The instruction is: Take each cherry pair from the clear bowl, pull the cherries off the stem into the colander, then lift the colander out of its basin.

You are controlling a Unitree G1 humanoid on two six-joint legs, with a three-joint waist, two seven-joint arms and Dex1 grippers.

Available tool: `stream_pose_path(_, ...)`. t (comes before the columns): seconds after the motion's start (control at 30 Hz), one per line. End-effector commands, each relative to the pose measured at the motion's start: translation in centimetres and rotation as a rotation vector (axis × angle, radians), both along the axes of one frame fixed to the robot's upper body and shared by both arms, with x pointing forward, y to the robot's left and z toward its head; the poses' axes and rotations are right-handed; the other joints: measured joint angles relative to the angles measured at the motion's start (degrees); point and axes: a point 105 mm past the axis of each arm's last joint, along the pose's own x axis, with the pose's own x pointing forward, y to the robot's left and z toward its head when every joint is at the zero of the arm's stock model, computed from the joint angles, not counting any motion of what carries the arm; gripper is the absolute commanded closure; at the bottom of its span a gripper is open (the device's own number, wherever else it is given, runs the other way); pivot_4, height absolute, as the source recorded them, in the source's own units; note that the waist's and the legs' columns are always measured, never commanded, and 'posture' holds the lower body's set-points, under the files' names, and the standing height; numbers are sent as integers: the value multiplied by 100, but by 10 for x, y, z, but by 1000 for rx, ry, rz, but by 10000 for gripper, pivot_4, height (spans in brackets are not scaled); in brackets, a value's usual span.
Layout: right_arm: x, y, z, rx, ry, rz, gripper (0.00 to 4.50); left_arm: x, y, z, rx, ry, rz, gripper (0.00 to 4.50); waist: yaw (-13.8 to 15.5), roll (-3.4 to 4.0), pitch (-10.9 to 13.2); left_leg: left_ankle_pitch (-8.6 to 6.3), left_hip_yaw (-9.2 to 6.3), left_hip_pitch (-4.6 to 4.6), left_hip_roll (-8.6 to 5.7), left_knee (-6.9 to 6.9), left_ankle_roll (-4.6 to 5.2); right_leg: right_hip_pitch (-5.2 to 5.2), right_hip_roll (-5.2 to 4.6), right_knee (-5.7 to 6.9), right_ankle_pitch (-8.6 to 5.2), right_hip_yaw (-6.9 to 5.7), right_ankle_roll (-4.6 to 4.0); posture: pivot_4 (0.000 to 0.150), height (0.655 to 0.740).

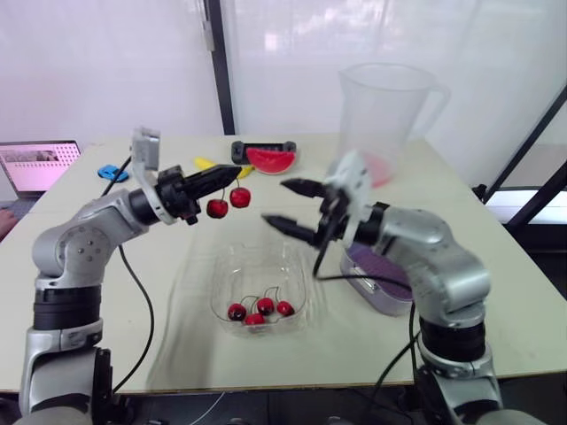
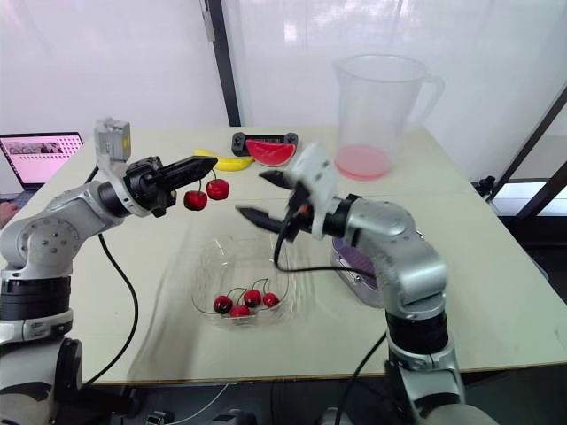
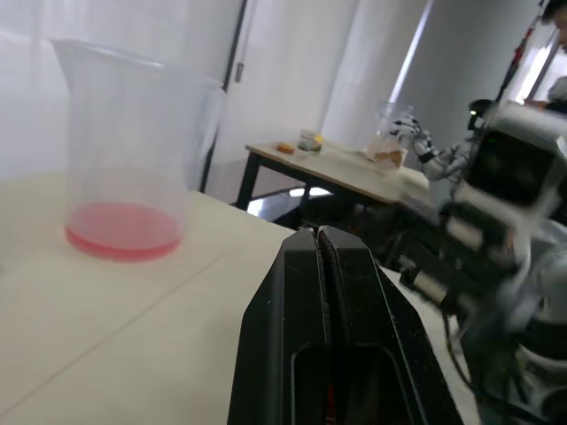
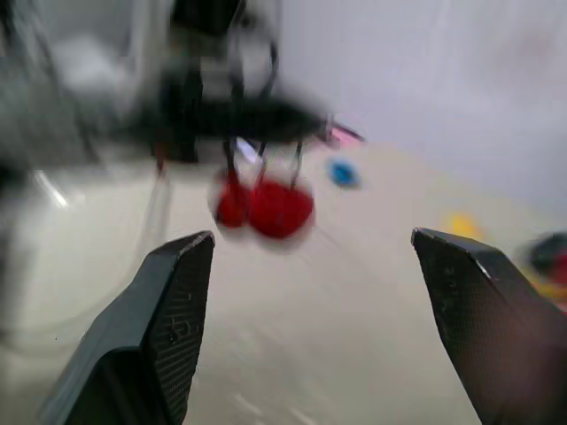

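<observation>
Hanging by its stem, the cherry pair (image 1: pixel 228 203) is pinched in the left end effector (image 1: pixel 232 172) above the clear bowl (image 1: pixel 304 282). Bring your spread right end effector (image 1: pixel 275 202) around one cherry only, then pull over the colander (image 1: pixel 376 264) at right.

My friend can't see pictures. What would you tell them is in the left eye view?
The left gripper holds a cherry pair by its stem above the table, and the open right gripper points at it. Below sits the clear bowl with more cherries, beside the purple colander.
</observation>
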Motion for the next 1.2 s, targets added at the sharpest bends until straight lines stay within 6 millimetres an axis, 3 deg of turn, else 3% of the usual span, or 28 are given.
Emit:
stream_pose_path(0.03,-22,0,0,-47,133,140,7262,-17,-3,11,-7,-49,-65,45000,13,-3,-4,0,-2,0,0,-3,-1,-1,0,-1,0,-2,0,1500,7400)
stream_pose_path(0.17,-22,5,-14,-113,138,117,7262,-23,-11,8,-6,-35,-104,45000,19,-2,-4,-2,1,5,-9,-10,3,3,-6,-7,0,5,0,1500,7400)
stream_pose_path(0.27,-17,16,-19,-100,179,102,7262,-39,-22,3,10,17,-217,45000,0,-3,-4,-1,9,4,-10,-5,4,-2,-4,-3,0,14,0,1500,7400)
stream_pose_path(0.53,-31,29,-28,-122,186,176,7262,-40,-26,9,-23,6,-200,45000,-11,-3,-4,0,6,4,-5,-6,3,-4,0,-1,0,13,0,1500,7400)
stream_pose_path(0.63,-31,30,-27,-112,191,174,16335,-40,-27,10,-22,4,-200,45000,-14,-3,-4,0,6,4,-5,-6,3,-4,0,-2,0,14,0,1500,7400)
stream_pose_path(0.73,-29,29,-24,-103,181,172,29861,-40,-26,8,-22,7,-193,45000,-10,-3,-4,0,6,4,-5,-6,3,-4,0,-2,0,13,0,1500,7400)
stream_pose_path(1.1,-27,27,-26,-134,185,175,29861,-37,-27,9,-29,-3,-186,45000,6,-3,-4,0,7,4,-6,-6,3,-4,0,-3,0,13,0,1500,7400)
stream_pose_path(1.2,-29,25,-41,-214,217,180,29861,-36,-26,10,-37,-5,-180,45000,11,-3,-4,-1,7,4,-6,-5,3,-3,0,-3,0,13,0,1500,7400)
